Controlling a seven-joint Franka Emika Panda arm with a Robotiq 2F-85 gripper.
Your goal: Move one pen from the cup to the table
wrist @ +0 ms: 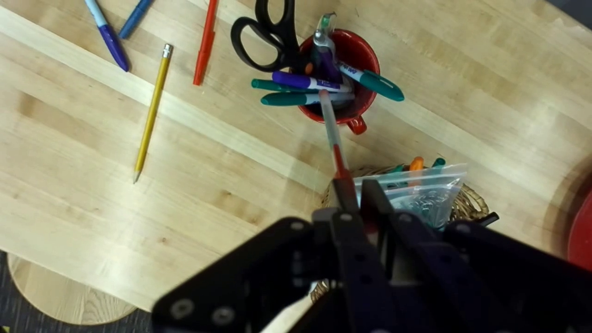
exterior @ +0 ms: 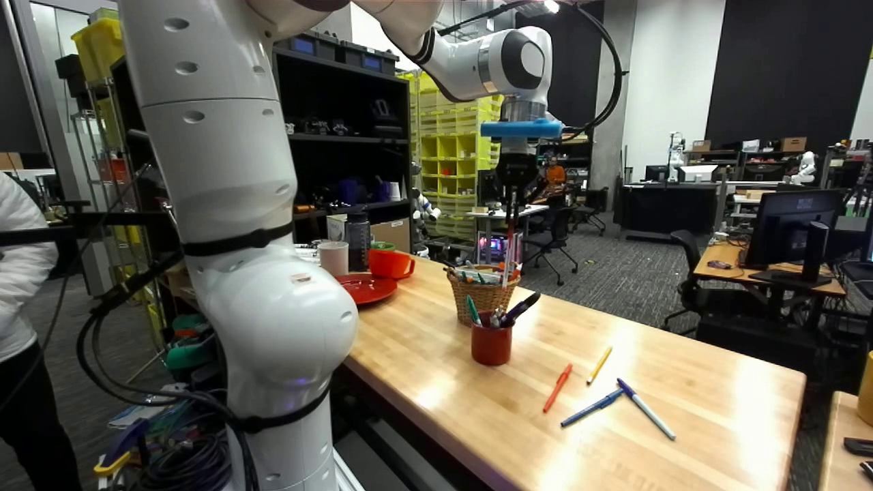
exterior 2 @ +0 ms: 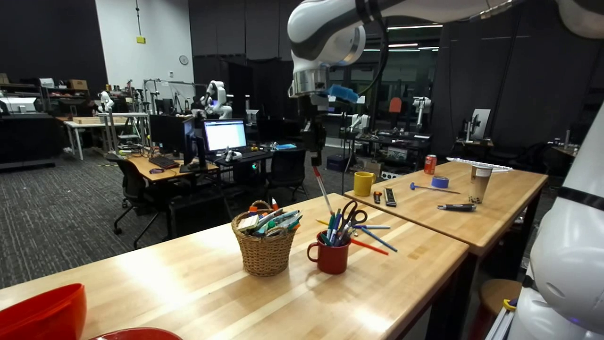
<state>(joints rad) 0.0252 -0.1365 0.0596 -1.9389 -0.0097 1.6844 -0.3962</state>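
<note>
The red cup (exterior: 491,346) stands on the light-wood table (exterior: 416,348) with several pens, markers and scissors in it; it also shows in an exterior view (exterior 2: 332,260) and the wrist view (wrist: 360,50). My gripper (exterior: 511,213) is above the cup and basket, pointing down, shut on a thin pen (exterior: 506,262) with a red upper part and pale lower part. The pen hangs slightly tilted, and its lower end is above the cup's contents. The gripper (exterior 2: 315,160) and pen (exterior 2: 322,188) also show in an exterior view. In the wrist view, the pen (wrist: 332,127) runs out from the fingertips (wrist: 357,187).
A wicker basket (exterior 2: 265,257) full of pens and a plastic bag stands beside the cup. A red pen (exterior: 558,389), a yellow pencil (exterior: 599,366) and two blue pens (exterior: 592,408) (exterior: 646,409) lie on the table. A red plate (exterior: 368,290) and red bowl (exterior: 390,263) stand farther along.
</note>
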